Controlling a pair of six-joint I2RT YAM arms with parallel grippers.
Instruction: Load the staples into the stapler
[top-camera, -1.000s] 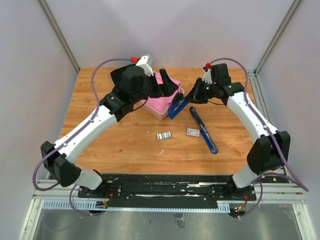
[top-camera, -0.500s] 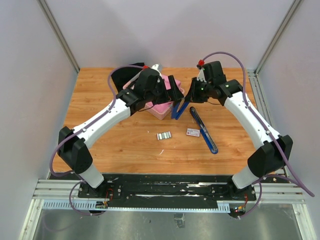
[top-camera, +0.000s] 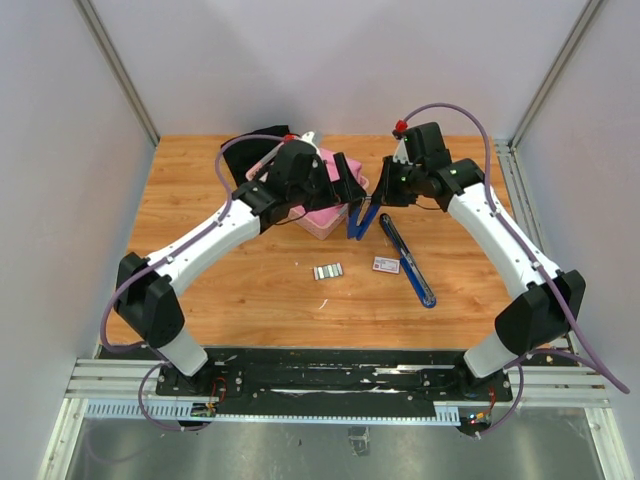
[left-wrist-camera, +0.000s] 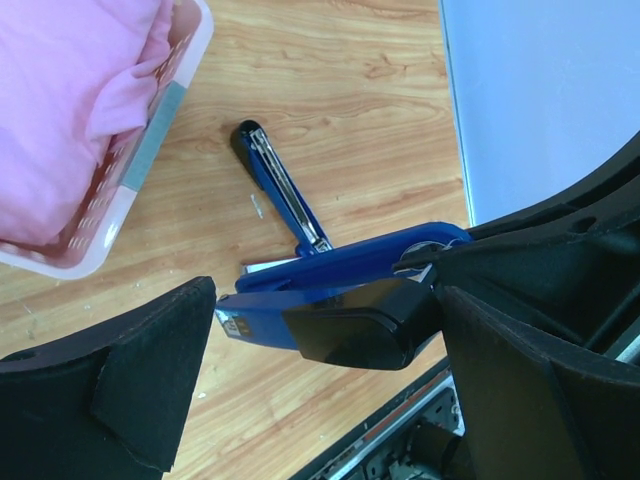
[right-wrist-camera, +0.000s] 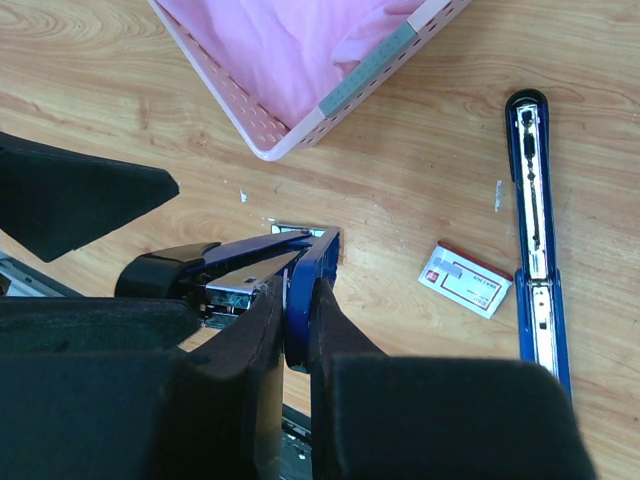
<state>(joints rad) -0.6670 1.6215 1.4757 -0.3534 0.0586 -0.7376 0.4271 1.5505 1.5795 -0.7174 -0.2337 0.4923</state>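
My right gripper (right-wrist-camera: 297, 300) is shut on the edge of the blue stapler (right-wrist-camera: 312, 262) and holds it tilted above the table (top-camera: 210, 250). Its black-tipped end (left-wrist-camera: 360, 322) hangs between the fingers of my open left gripper (left-wrist-camera: 325, 330), which touch nothing. In the top view the left gripper (top-camera: 350, 185) and right gripper (top-camera: 378, 197) face each other over the stapler (top-camera: 358, 220). A long blue stapler arm with a metal channel (top-camera: 408, 258) lies flat on the wood. The staples (top-camera: 328, 270), a small silvery block, lie to its left, beside the white and red carton (top-camera: 386, 264).
A pink basket (top-camera: 325, 215) with pink cloth (left-wrist-camera: 70, 100) stands just behind and left of the grippers. White walls close the back and sides. The arm bases and a metal rail (top-camera: 330, 380) run along the near edge.
My left arm has lowered its open gripper to the stapler. The right gripper has turned slightly in place, and the held stapler with it.
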